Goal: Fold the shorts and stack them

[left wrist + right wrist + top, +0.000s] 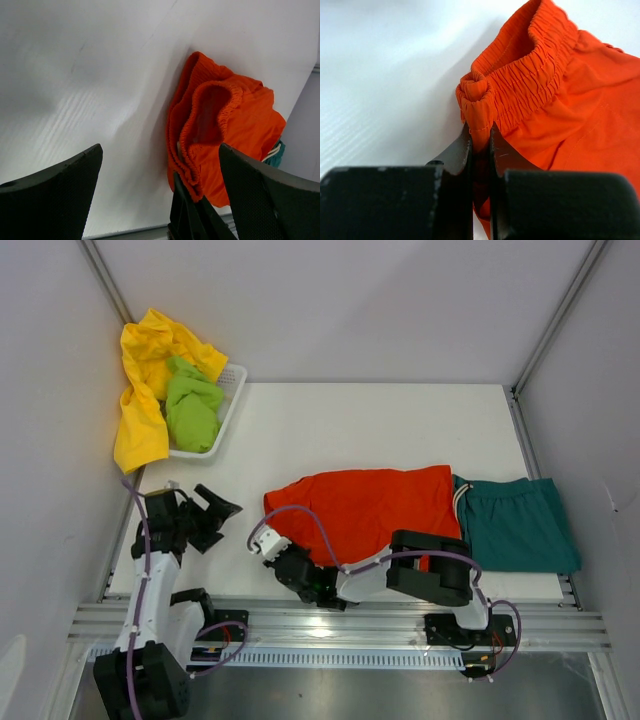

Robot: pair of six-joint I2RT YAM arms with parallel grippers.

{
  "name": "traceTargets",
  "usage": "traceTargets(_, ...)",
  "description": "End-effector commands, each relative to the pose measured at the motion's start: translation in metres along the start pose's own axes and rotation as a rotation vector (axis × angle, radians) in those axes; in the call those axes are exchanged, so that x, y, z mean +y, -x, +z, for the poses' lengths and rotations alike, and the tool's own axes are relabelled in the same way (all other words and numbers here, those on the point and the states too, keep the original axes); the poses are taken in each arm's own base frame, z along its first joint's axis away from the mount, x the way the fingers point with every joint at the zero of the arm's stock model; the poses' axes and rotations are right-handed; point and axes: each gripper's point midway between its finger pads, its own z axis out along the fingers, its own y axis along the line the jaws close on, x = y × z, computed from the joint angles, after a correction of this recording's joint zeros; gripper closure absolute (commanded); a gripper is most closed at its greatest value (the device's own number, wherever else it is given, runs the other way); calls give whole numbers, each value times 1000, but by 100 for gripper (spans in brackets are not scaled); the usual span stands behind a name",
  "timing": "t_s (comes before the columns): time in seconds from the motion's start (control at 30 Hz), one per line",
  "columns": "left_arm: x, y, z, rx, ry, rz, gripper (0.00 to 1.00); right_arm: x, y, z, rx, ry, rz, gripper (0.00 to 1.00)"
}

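Four shorts show from above. The orange-red shorts (370, 510) lie spread out on the white surface (380, 430), in the middle and close to the near edge. Their stretchy waist is at the left end. The right end effector (268, 545) has pinched the near corner of that waist. In the right wrist view its two black fingers (457, 150) are almost together, with a little fold of orange cloth bunched up between them. The right arm reaches in from the right, low across the near edge of the shorts.

The dark teal shorts (520, 525) lie flat on the right and touch the right end of the orange-red pair. Their waist, with a pale string, is on that side.

The left end effector (205, 510) sits to the left of the orange-red shorts and does not touch them. Its fingers are spread wide and hold nothing.

Far off in the back left corner stands a white basket (232, 390). The lime green shorts (192, 410) are bunched up in it. The yellow shorts (150, 380) are heaped at its left side and hang down over the rim.
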Motion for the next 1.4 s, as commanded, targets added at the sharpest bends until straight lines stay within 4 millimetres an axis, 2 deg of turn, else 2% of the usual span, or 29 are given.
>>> traceTargets(0.0,-23,-5,4,16,-115,-9,1,-20,54,-6,-129,-36,227,100)
traceTargets(0.13,-41,-22,10,62,-144,-6,1,-32,65,-9,-159,-45,269,100)
traceTargets(0.23,-52,-28,15,72,-161,-13,1,-37,64,-9,-166,-52,290,100)
traceTargets(0.3,-55,-40,19,107,-169,-27,1,-37,62,-9,-169,-45,304,100)
traceTargets(0.33,-61,-39,20,102,-194,-25,1,-36,61,-9,-169,-42,304,100)
traceTargets(0.5,-64,-50,30,134,-185,-54,1,-36,64,-8,-178,-34,306,100)
traceTargets(0.8,-84,-64,35,160,-248,-52,1,-32,61,-7,-175,-8,280,100)
traceTargets(0.87,-81,-67,39,175,-228,-55,1,-32,60,-7,-172,-6,276,100)
traceTargets(1.0,-82,-71,48,191,-227,-57,1,-32,61,-9,-180,3,274,100)
traceTargets(1.37,-89,-63,77,164,-248,-60,1,-30,64,-12,-189,19,259,100)
